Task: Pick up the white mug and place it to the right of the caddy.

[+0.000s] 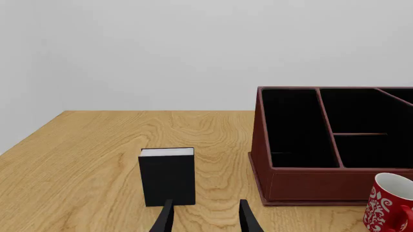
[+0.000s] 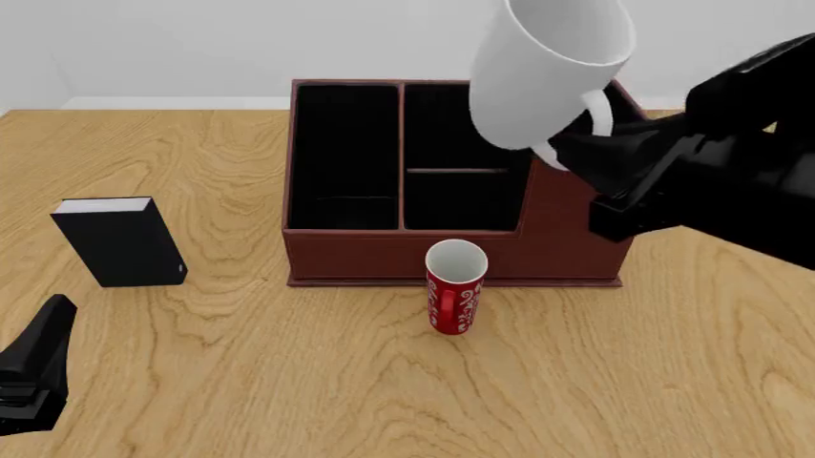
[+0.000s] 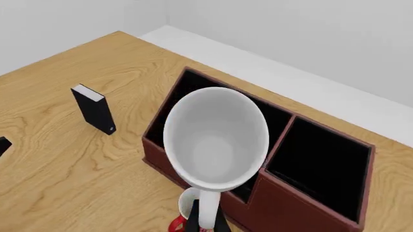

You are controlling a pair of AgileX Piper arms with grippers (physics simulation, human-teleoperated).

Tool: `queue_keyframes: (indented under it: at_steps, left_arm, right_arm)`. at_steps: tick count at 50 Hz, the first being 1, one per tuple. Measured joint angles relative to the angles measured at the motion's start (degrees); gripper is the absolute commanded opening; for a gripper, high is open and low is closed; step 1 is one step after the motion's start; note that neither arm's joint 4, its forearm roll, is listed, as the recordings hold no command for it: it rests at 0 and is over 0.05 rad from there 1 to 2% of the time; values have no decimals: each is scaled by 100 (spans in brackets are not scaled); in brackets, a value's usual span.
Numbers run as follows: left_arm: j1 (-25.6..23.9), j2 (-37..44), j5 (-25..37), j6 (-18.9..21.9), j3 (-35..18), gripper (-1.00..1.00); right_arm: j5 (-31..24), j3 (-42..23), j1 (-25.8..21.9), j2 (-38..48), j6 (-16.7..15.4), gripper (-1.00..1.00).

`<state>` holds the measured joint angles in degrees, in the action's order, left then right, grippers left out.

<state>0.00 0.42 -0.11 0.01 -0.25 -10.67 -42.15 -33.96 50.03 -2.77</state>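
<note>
The white mug (image 2: 548, 72) hangs tilted high above the caddy (image 2: 382, 260), over its right-hand compartments, with its mouth turned up toward the right wrist camera (image 3: 216, 137). My right gripper (image 2: 579, 143) is shut on the mug's loop handle, and its fingertips (image 3: 206, 220) pinch the handle from below. The caddy, dark reddish-brown with black-lined compartments, sits at the table's middle back (image 1: 316, 186) (image 3: 297, 205). Low at the front left, my left gripper (image 2: 49, 324) is open and holds nothing (image 1: 205, 215).
A slim red mug with white swirls (image 2: 456, 288) stands upright just in front of the caddy (image 1: 390, 203) (image 3: 184, 212). A small black book-like box (image 2: 117, 241) stands left of the caddy, just ahead of my left gripper (image 1: 168, 176) (image 3: 95, 108).
</note>
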Motion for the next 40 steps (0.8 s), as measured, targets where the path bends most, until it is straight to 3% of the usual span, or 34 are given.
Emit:
queue_keyframes:
  at_steps: [40]
  left_arm:
    - [0,0,0,0,0,100]
  right_arm:
    - [-923,-243,1873,-846,-82,-100]
